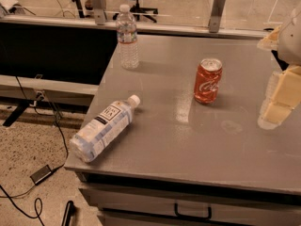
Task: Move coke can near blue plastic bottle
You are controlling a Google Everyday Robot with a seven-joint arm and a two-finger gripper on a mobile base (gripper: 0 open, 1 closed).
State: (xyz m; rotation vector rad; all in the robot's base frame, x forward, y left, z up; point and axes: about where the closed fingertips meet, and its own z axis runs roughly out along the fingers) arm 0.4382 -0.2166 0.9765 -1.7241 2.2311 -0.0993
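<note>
At the near left corner of the flat grey metal table (188, 149) lies the blue plastic bottle (101, 131), a large pale-tinted water bottle with a white cap and pale label. It is on its side, its long axis running from near left to far right, cap toward the table's middle. Far behind it stands a slim clear ribbed bottle (128, 39), upright. Right of centre stands the coke can (208, 81), a small red-orange aluminium cylinder, upright with its silver top up, well apart from the blue plastic bottle. At the right edge hangs the pale yellowish gripper (278, 102), empty and wide open. The can lies to its left and slightly farther, so the reach likely goes leftward.
</note>
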